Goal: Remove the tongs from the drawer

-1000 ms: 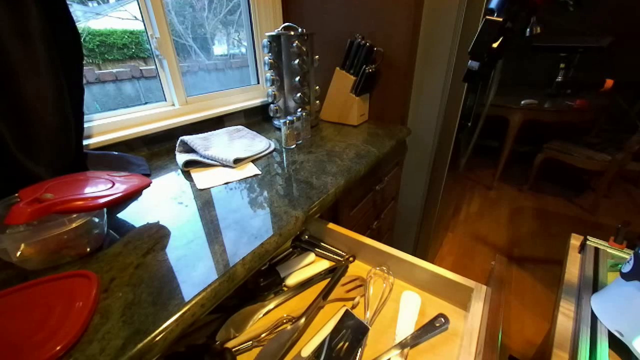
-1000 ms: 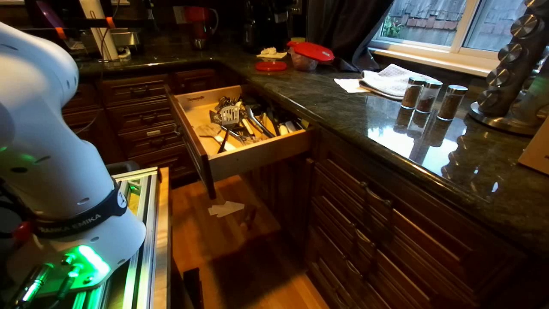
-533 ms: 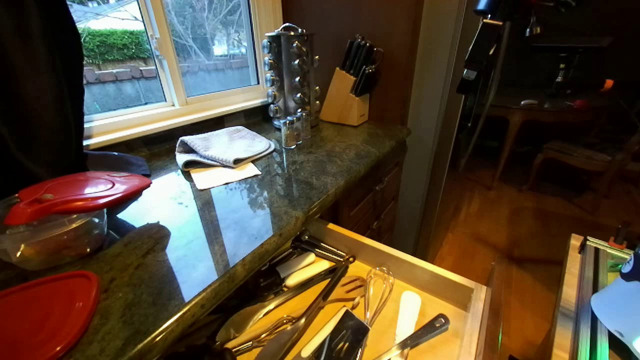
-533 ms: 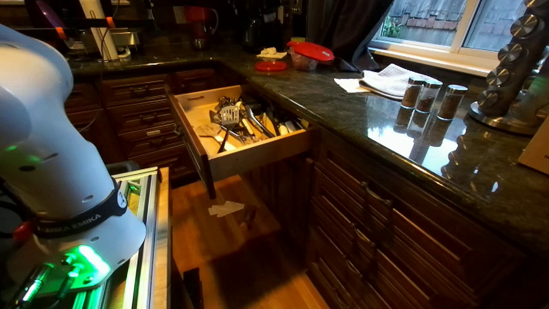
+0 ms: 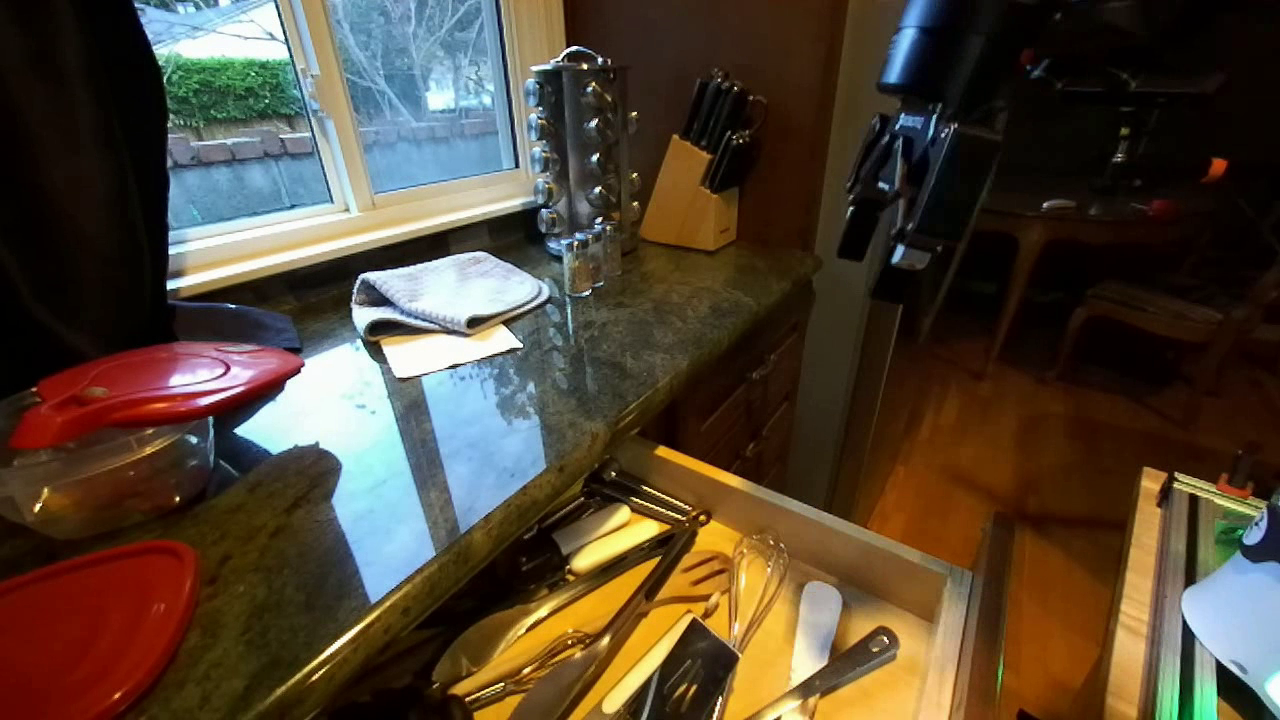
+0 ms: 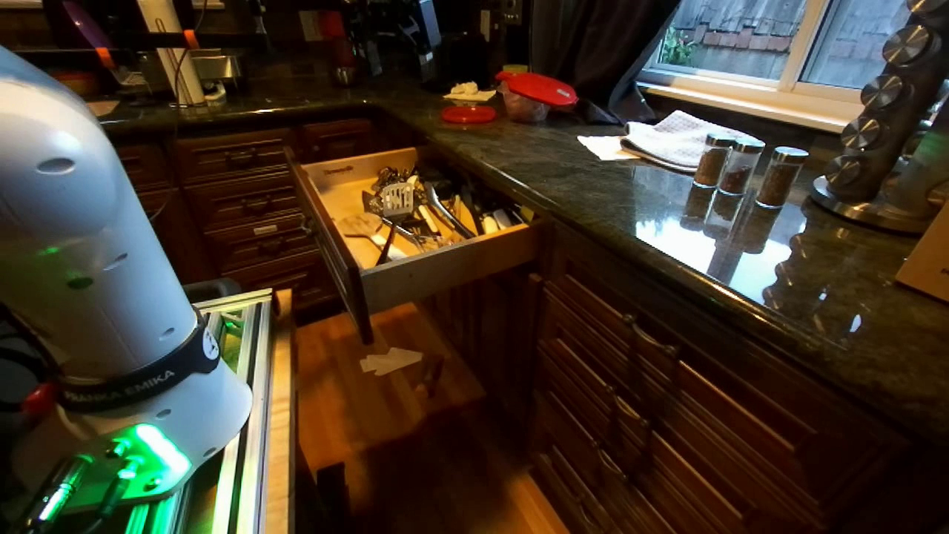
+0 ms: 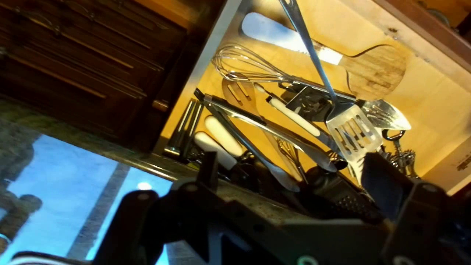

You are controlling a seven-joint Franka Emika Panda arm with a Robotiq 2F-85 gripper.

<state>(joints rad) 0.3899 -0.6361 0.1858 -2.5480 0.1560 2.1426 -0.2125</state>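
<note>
One pair of tongs, splayed in open drawer, among utensils.
Hand: jaws spread, nothing held. Step, as judged: reach, grasp not yet made; next move likely calls for lowering and squaring up to the tongs.

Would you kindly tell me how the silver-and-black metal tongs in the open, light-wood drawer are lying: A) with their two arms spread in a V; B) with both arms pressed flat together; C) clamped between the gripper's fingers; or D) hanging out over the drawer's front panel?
A: in the wrist view, the arms of the tongs fan apart from one joined end, inside the drawer.
</note>
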